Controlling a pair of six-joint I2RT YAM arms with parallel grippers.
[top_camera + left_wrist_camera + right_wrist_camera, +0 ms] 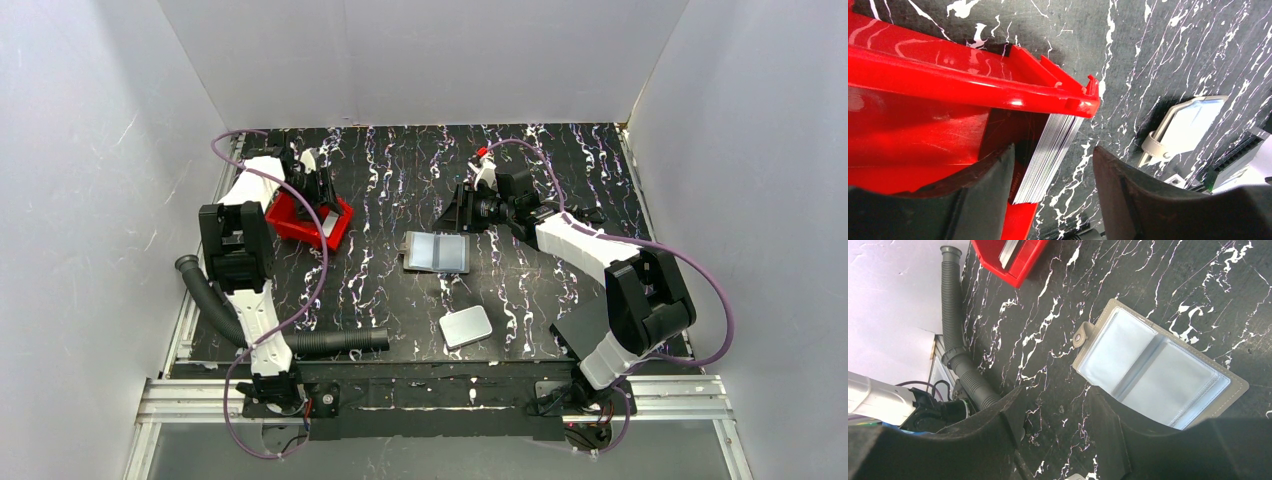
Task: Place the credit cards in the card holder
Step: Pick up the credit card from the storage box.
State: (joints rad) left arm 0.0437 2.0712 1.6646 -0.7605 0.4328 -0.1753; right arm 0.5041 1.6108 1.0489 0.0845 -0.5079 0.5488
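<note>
Two arms divide the job around the holder [437, 252], which lies flat and spread open, clear pockets up, mid-table. Well apart from the holder, on the left arm's side, the cards [1054, 142] stand on edge as a stack in a red tray [998, 87].

The left gripper [1052, 162] is open astride that stack. We see the card edges running lengthwise between the jaws, roughly in line with the fingers. The stack sits close to one finger [990, 182] and clear of the other, so nothing is clamped.

The right gripper [1057, 412] hangs open and empty just beside the holder's edge farthest from the arm bases. No finger touches the holder. A white slab [465, 327] lies near the holder, toward the bases.

We judge that the coming move turns on this stack. It already lies between the left fingers with its faces toward the pads, so a straight squeeze should take it. The left arm is the nearer to the cards, the right arm the nearer to the holder.
</note>
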